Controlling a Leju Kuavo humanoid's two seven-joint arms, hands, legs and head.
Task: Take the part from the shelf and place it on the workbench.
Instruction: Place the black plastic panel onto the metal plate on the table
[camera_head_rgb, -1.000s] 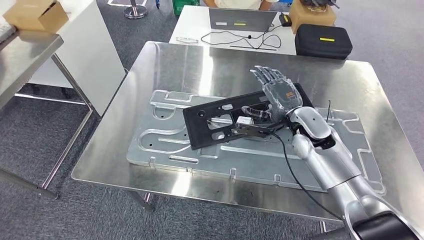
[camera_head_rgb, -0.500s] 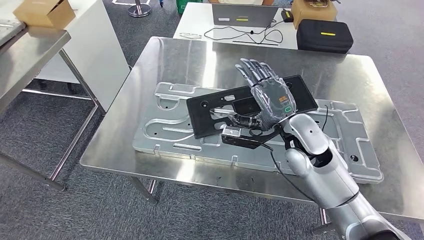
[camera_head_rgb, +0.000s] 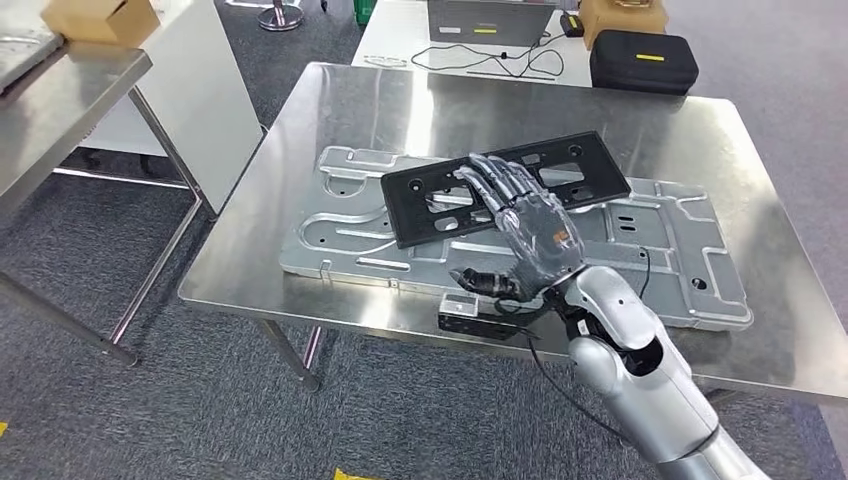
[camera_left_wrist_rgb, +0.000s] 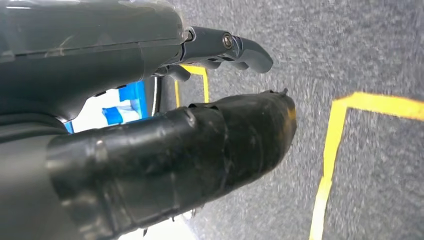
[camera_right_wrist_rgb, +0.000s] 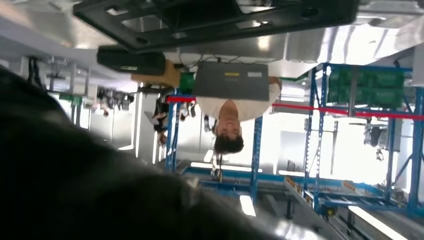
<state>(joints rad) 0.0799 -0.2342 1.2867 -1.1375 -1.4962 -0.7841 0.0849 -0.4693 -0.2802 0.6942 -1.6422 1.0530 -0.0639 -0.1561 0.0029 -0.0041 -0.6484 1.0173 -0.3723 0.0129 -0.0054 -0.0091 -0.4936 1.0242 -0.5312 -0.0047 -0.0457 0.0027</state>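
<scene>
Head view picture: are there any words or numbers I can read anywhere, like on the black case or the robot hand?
No text can be read.
Black zip case on the white desk: a yellow label, too small to read.
Grey laptop lid: yellow and white stickers, too blurred to read.
Right robot hand: a small orange mark on its back, too small to read.

A part (camera_head_rgb: 505, 185) lies across the far side of a metal plate (camera_head_rgb: 660, 250) on the workbench (camera_head_rgb: 400, 110). The right hand (camera_head_rgb: 530, 235) hovers over the plate's near side. Behind the workbench, a table (camera_head_rgb: 400, 30) carries a laptop (camera_head_rgb: 490, 15) and, to its right, a case (camera_head_rgb: 642, 60).
</scene>
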